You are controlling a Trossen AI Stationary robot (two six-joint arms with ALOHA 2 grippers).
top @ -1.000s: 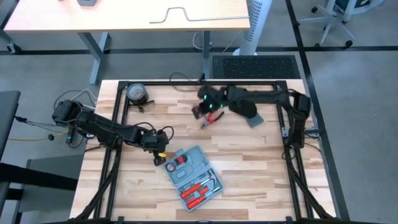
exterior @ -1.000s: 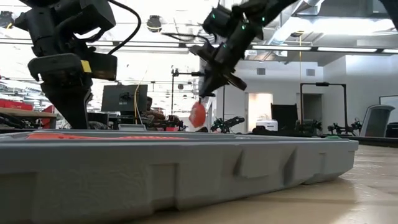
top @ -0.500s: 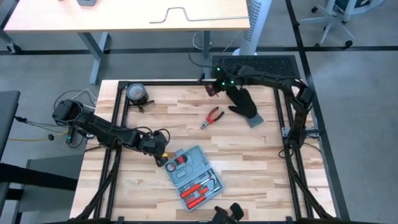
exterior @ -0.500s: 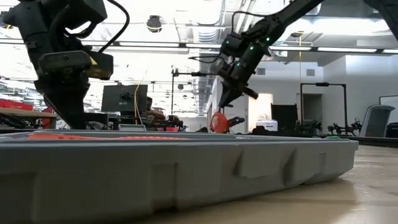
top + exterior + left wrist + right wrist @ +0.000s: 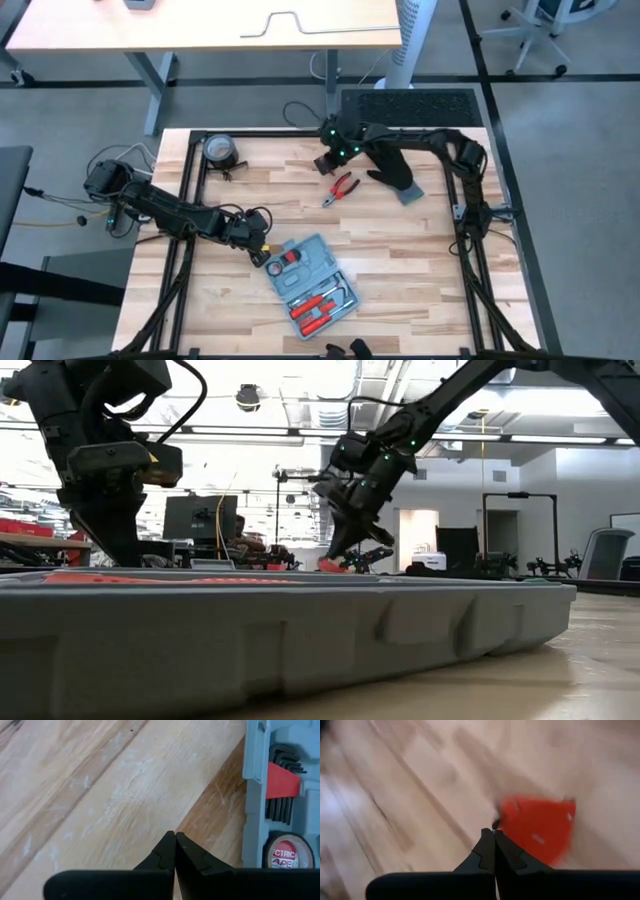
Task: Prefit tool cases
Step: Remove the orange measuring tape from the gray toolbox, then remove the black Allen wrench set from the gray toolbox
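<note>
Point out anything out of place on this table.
The red-handled pliers lie loose on the wood, outside the open tool case, beside the right gripper. A black glove lies near them, and a tape roll in the far-left corner.

Red-handled pliers (image 5: pixel 341 188) lie near the wooden desk's (image 5: pixel 400 260) centre. A black glove (image 5: pixel 394 172) rests at their three o'clock. A tape roll (image 5: pixel 220 150) sits at ten o'clock.

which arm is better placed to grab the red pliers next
Right. Its end effector, fingers shut, hangs next to the red pliers. The left end effector, also shut, sits far from them at the tool case.
</note>
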